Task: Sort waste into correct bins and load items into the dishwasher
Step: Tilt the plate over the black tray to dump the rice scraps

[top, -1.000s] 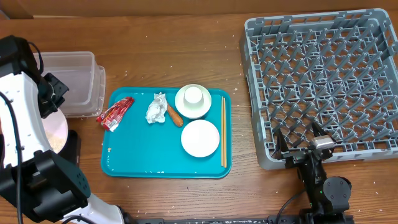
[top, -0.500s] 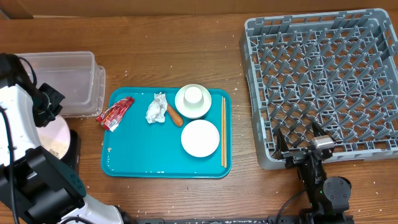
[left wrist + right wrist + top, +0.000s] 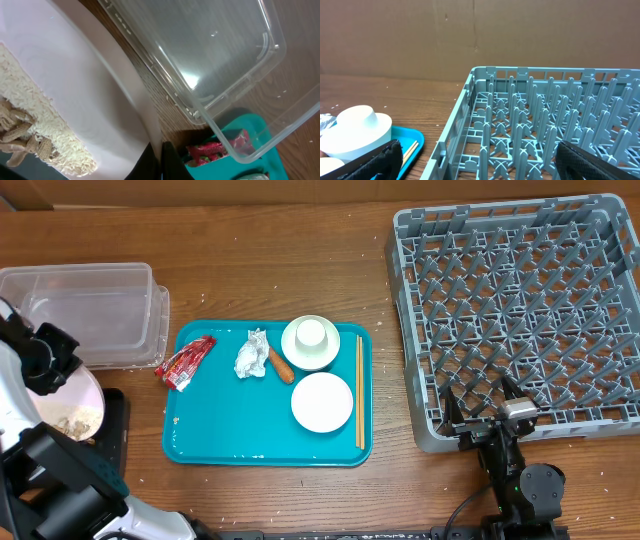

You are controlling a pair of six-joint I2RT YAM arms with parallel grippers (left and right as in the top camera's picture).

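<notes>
My left gripper [image 3: 47, 362] is shut on the rim of the white-pink plate [image 3: 78, 402], held tilted over the black tray [image 3: 112, 432] in front of the clear tub [image 3: 90, 310]. In the left wrist view the plate [image 3: 85, 95] carries rice and brown scraps [image 3: 40, 137], and my fingers [image 3: 170, 162] pinch its edge. On the teal tray lie the red wrapper [image 3: 186, 361], paper wad [image 3: 251, 355], sausage stick [image 3: 281, 364], a bowl [image 3: 298, 352] with the cup [image 3: 313, 333] in it, a second bowl [image 3: 322, 402] and chopsticks [image 3: 360, 390]. My right gripper [image 3: 490, 406] is open and empty at the grey rack's [image 3: 520, 300] front edge.
The teal tray [image 3: 220, 430] lies mid-table between tub and rack. The wrapper hangs over its left rim. In the right wrist view the rack wall [image 3: 455, 140] is right before my gripper [image 3: 480, 162], with the cup and bowl [image 3: 355, 131] at the left. Cardboard wall behind.
My left arm has drawn back from over the tub toward the table's front left, carrying the plate over the black tray. The tub now shows more, all but its front left corner behind my left gripper. The right arm has not moved.
</notes>
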